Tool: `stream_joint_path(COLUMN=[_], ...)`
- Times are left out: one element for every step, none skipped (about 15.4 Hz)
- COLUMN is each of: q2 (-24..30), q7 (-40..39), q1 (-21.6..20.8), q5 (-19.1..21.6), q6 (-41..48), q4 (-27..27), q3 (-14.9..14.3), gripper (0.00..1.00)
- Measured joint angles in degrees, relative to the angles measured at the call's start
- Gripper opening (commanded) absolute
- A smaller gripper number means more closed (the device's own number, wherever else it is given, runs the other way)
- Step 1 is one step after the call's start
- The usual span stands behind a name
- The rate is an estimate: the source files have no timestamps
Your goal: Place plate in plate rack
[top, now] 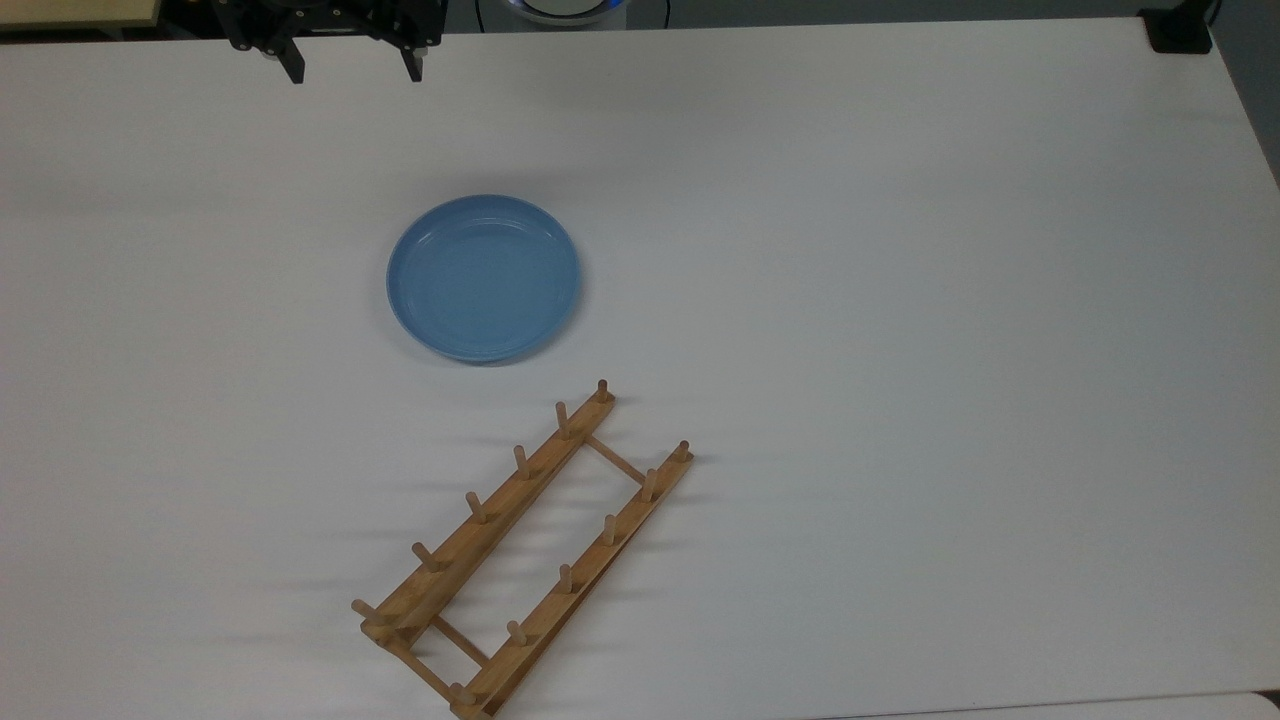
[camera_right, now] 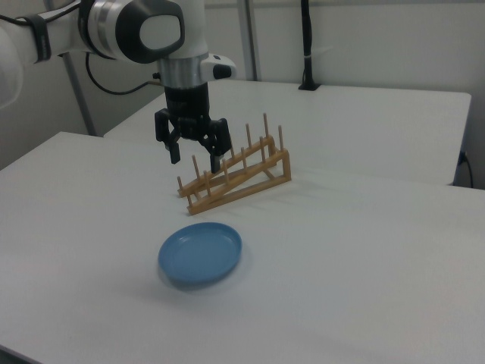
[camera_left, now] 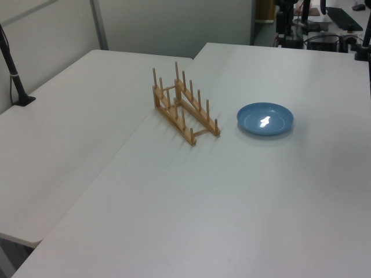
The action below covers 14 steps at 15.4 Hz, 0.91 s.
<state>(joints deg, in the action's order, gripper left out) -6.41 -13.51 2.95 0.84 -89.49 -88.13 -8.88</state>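
The light-blue plate (top: pixel 484 277) lies flat on the white table, also seen as the plate (camera_left: pixel 265 119) and the plate (camera_right: pixel 201 253). The wooden plate rack (top: pixel 523 549) with upright pegs sits apart from it toward the top view's bottom; it shows as the plate rack (camera_left: pixel 184 104) and the plate rack (camera_right: pixel 235 177) too. My gripper (top: pixel 350 70) hangs open at the top view's upper left edge, above the table and well away from the plate. In the right view the gripper (camera_right: pixel 195 162) points down with nothing between its fingers.
A black post base (top: pixel 1178 30) stands at the top view's upper right table corner. A black clamp stand (camera_left: pixel 16 81) sits on the adjoining table at the left view's left. Wide bare tabletop (top: pixel 950 300) spreads to the top view's right.
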Motion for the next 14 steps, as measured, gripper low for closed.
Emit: stream_joint_path(q2=[-0.1,-0.1,-0.2,-0.4,-0.6,-1.0,-1.6,-2.3,-3.2,-4.1,-5.0,-5.9,-7.0,-8.1], q7=[-0.2,-0.9,-2.0,-3.4,-4.5,-5.3,-5.7,-6.0,-6.2,-6.2,-6.2,-6.2,-6.2,-6.2], q1=[0.0,0.2,0.7,1.4,2.1,2.8,3.5,4.0,4.3,4.6,4.8,4.8,4.8,4.8], q5=[0.0,0.0,0.0,0.0,0.0,0.0,0.0,0.0,0.0,0.0,0.0,0.0,0.0,0.0], q6=[0.0,0.0,0.0,0.0,0.0,0.0,0.0,0.0,-0.1,-0.8,-2.0,-3.4,-5.0,-6.4], q4=[0.0,-0.1,-0.4,-0.8,-1.2,-1.5,-1.7,-1.7,-1.7,-1.7,-1.7,-1.8,-1.8,-1.8], q3=[-0.1,-0.2,-0.2,-0.2,-0.2,-0.2,-0.2,-0.2,-0.2,-0.2,-0.2,-0.2,-0.2,-0.1], gripper=[1.00,1.00,1.00,1.00,1.00,1.00,1.00,1.00,1.00,1.00,1.00,1.00,1.00,1.00])
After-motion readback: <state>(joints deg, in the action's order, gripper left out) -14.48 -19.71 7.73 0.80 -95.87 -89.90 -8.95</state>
